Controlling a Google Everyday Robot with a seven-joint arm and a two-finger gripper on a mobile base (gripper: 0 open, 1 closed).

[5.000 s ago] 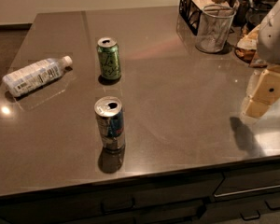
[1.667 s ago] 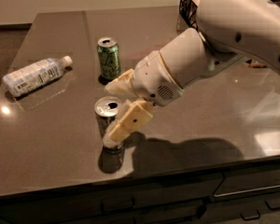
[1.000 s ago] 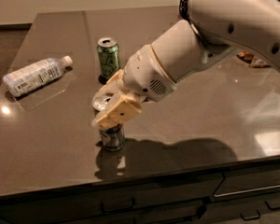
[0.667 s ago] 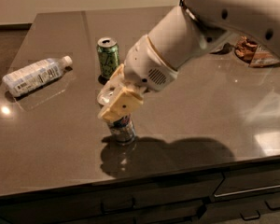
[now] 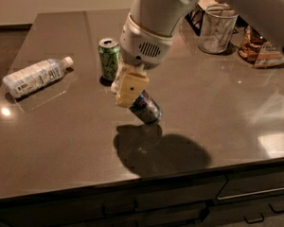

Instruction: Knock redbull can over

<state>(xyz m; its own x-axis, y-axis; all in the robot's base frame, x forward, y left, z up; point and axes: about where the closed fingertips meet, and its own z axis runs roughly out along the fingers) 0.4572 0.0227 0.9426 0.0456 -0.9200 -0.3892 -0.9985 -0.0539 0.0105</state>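
Observation:
The redbull can [image 5: 146, 109], silver and blue, is tilted steeply in the middle of the dark table [image 5: 217, 108]. Its top leans up and left, and its base points down and right just over its own shadow. My gripper [image 5: 127, 96] reaches down from the white arm [image 5: 151, 27] and is shut on the can's upper end. A cream finger [image 5: 131, 85] covers the can's top. I cannot tell whether the base touches the table.
A green can [image 5: 109, 58] stands upright just behind and left of the gripper. A clear plastic bottle [image 5: 35, 76] lies on its side at the left. A wire mesh cup [image 5: 217, 28] and snack bags [image 5: 260, 48] sit at the back right. The table's front edge [image 5: 180, 171] is near.
The arm came in from the right and closed around the top of the upright redbull can. The can has gone from upright to steeply tilted and shifted a little right.

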